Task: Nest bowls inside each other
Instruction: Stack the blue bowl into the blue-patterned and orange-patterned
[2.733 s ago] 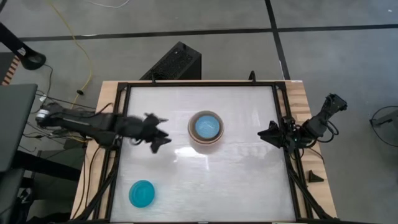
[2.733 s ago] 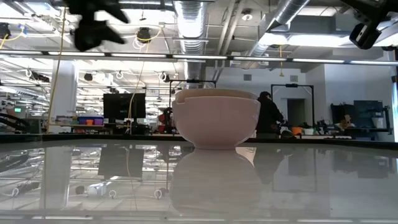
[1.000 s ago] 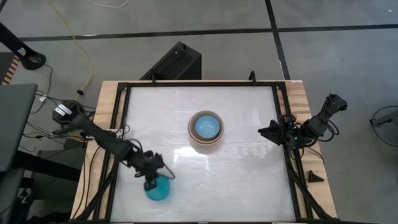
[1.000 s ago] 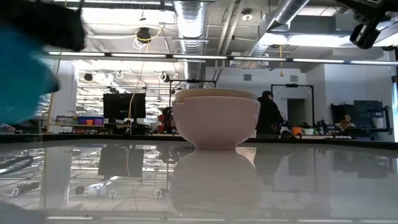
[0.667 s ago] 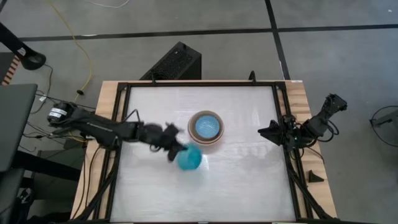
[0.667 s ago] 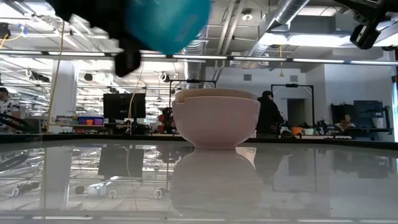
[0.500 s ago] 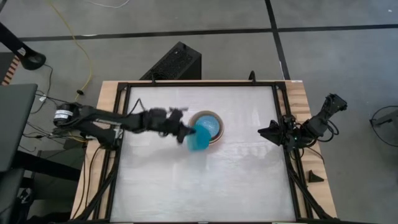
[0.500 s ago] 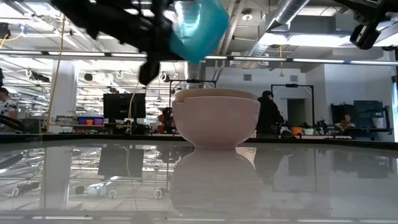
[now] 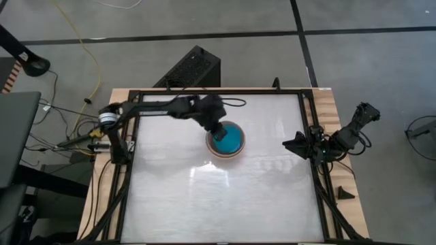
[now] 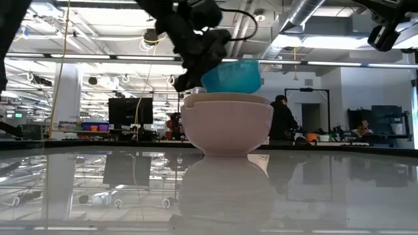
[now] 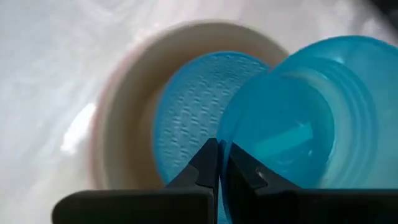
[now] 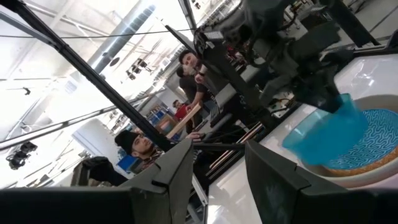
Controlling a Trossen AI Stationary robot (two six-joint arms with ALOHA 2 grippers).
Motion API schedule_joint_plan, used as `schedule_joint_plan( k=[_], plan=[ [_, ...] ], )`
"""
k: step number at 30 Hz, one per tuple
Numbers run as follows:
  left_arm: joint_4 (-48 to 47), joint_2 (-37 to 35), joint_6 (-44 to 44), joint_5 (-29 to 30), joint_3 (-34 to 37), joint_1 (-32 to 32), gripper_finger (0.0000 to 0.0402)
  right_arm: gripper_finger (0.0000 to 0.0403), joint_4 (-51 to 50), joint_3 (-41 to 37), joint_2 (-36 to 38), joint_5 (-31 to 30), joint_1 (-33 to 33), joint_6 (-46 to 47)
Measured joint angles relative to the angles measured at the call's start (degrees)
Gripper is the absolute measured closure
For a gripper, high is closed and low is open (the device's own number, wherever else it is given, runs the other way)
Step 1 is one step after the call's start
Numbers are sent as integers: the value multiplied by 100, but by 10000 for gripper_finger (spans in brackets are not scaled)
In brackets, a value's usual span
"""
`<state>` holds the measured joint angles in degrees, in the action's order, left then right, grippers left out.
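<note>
A stack of bowls [image 9: 212, 152] stands mid-table: a whitish outer bowl [image 10: 226, 124] with a beige one nested in it and a light blue bowl [image 11: 186, 112] inside. The teal-blue bowl [image 9: 231, 141] hangs right over the stack, its bottom about level with the stack's rim in the low view. My left gripper [image 9: 218, 131] is shut on it, reaching in from the table's left. My right gripper [image 9: 293, 144] waits open at the table's right edge, its fingers empty in the right wrist view [image 12: 217, 174]. My left gripper pinches the teal-blue bowl's rim [image 11: 222, 144] on the bowl's left side, one finger inside the wall and one outside. The fingers slant down from the table's left. The bowl [image 10: 232, 77] is lifted, opening up and nearly level; whether its bottom touches the stack I cannot tell.
Black frame rails [image 9: 129, 156] run round the table's edges. A black box [image 9: 191, 68] stands on the floor beyond the far edge. People show in the room behind [image 12: 193, 68]. Bare tabletop [image 9: 225, 204] lies near of the stack.
My left gripper has carried the teal-blue bowl from the table's near left corner up and toward the far right, ending over the stack. The bowl was tipped on the way and now sits nearly level, opening up. The gripper first closed on it.
</note>
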<state>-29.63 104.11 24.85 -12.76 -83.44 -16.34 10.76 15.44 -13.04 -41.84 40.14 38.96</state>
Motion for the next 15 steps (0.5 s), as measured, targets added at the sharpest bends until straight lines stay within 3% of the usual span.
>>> schedule_joint_plan(
  k=[3,8,15],
  plan=[
    [-743,380,-368,372,-638,6,401,226,0,0,0,6,0,2],
    [-1206,777,-543,808,-1167,37,401,226,0,0,0,8,0,2],
    [-1370,1010,-1007,567,-1193,65,385,226,-2,1,0,6,-2,2]
  ],
)
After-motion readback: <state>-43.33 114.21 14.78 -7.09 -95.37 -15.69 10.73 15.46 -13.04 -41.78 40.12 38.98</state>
